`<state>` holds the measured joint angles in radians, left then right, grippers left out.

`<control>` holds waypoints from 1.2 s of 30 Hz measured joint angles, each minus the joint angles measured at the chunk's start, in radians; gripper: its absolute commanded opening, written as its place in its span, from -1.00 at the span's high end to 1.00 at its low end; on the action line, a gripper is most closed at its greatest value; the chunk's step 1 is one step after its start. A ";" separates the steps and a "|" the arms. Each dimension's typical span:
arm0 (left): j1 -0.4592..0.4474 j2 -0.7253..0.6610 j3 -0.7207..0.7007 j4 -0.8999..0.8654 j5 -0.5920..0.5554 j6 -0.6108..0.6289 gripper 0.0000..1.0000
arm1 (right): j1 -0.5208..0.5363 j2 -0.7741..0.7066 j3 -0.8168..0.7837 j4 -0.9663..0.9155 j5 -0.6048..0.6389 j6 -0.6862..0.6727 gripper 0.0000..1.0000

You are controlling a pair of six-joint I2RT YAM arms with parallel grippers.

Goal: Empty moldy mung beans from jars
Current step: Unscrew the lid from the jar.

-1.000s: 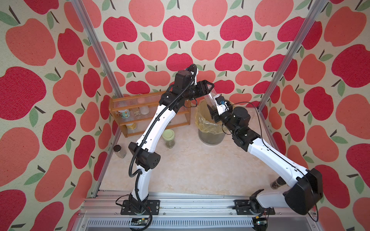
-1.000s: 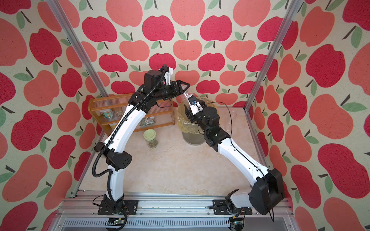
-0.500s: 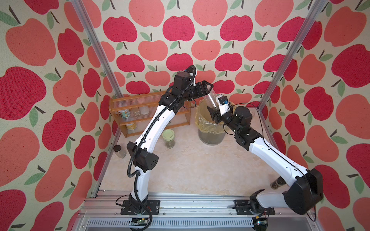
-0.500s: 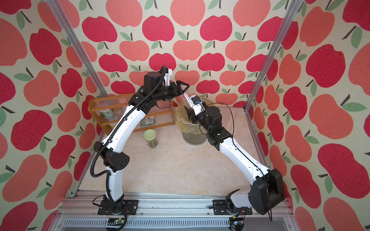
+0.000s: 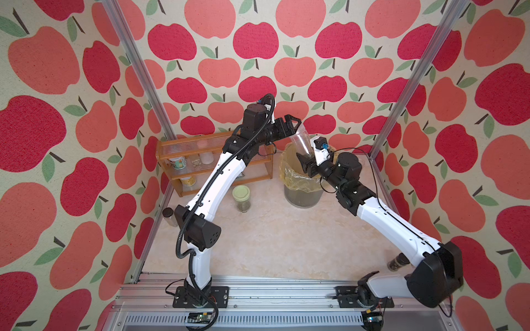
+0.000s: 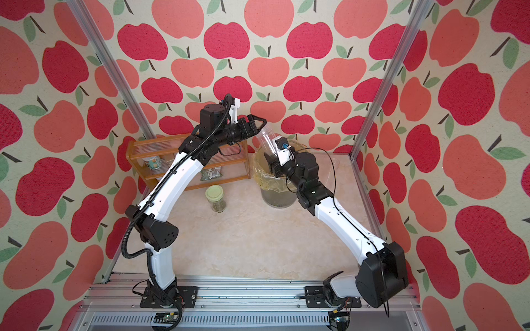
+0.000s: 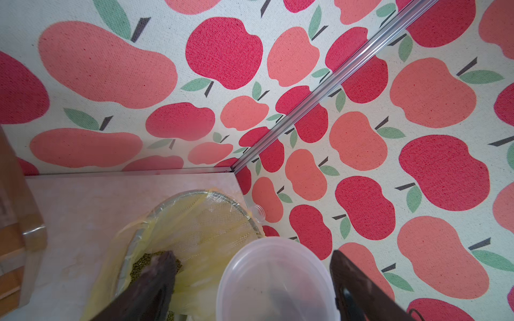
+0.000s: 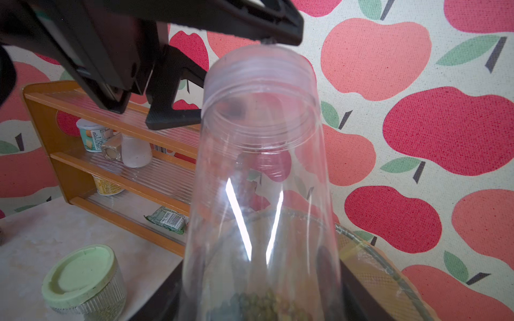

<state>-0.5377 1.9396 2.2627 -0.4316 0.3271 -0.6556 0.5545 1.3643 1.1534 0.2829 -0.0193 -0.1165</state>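
At the far left edge of the bench (image 5: 272, 235), against the wall, stands a small jar with a dark cap (image 5: 167, 213). Behind it, the wooden rack (image 5: 186, 139) holds a white tub (image 5: 178, 163) and a yellow tub (image 5: 187, 181). A green packet (image 8: 165, 219) lies on its lowest shelf. In front of the rack and apart from it, the squat jar (image 5: 241, 197) stands upright with its pale green lid on. Mung beans (image 5: 243, 205) show through its glass.

Further right, the tall jar (image 5: 300, 140) hangs tilted over the bin (image 5: 301, 197), which is lined with a yellow bag. The jar has a clear lid on, and its lidded end points up. The left hand (image 5: 295, 128) is at that end with its fingers wide apart, one on either side of the rim. The left wrist view shows a clear gap between one finger (image 7: 155, 278) and the rim. The other finger is close beside the rim, and whether it touches cannot be told. This hand grips nothing.

A few mung beans (image 8: 261, 303) lie at the tall jar's lower end, and more (image 7: 141, 262) lie in the bag in the bin. The right hand (image 5: 304, 159) is closed around the lower part of the tall jar and carries it. A small clear cap (image 7: 258, 212) lies on the bench behind the bin, near the corner of the walls.
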 measured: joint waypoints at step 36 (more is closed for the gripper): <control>0.160 -0.646 -1.042 0.933 0.496 0.074 -0.81 | 0.004 -0.145 -0.157 0.153 -0.764 0.387 0.23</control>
<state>-0.3775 1.2938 1.2209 0.5014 0.8227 -0.5819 0.5587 1.2190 0.9966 0.4355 -0.7837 0.2703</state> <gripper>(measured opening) 0.908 0.660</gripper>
